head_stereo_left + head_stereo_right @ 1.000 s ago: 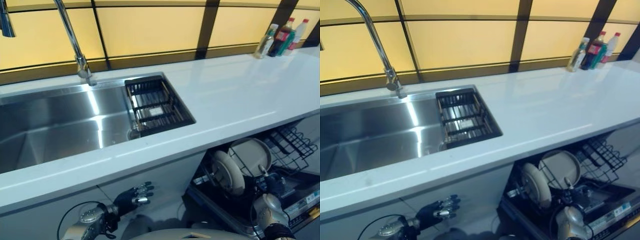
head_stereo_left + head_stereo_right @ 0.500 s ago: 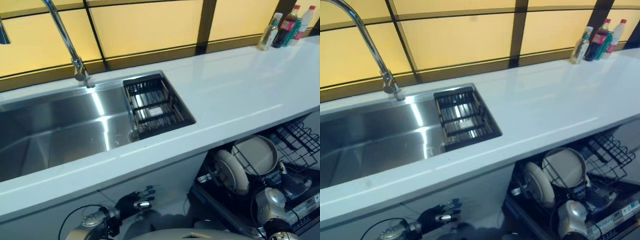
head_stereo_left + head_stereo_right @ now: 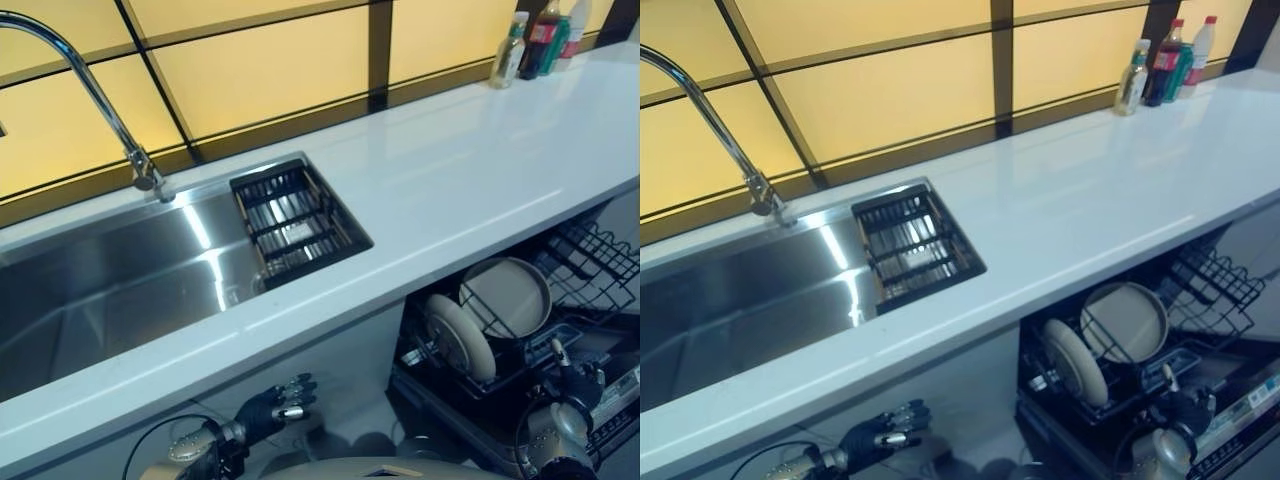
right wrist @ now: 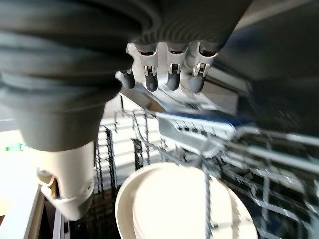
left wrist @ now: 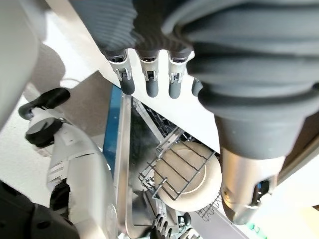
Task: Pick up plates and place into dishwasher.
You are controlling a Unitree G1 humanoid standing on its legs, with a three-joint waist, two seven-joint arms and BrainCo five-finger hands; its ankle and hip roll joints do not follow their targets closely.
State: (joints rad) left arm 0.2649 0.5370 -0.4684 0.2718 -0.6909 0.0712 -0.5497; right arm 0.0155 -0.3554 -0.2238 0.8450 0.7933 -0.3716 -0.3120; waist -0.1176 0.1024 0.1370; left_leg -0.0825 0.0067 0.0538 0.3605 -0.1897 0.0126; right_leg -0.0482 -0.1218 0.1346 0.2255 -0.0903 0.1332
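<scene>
Two plates (image 3: 505, 300) in dishwasher rack (image 3: 590, 275). Right hand (image 3: 578, 383) & left hand (image 3: 275, 402) open, empty. Next: find another plate; none on counter (image 3: 450, 190).

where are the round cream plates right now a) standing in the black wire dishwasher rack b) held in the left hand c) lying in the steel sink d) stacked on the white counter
a: two round cream plates stand on edge between the tines of the black wire dishwasher rack, below the white counter.

two cream plates (image 3: 462, 338) stand on edge in the open dishwasher's wire rack (image 3: 590, 270); apparently just apart.
</scene>
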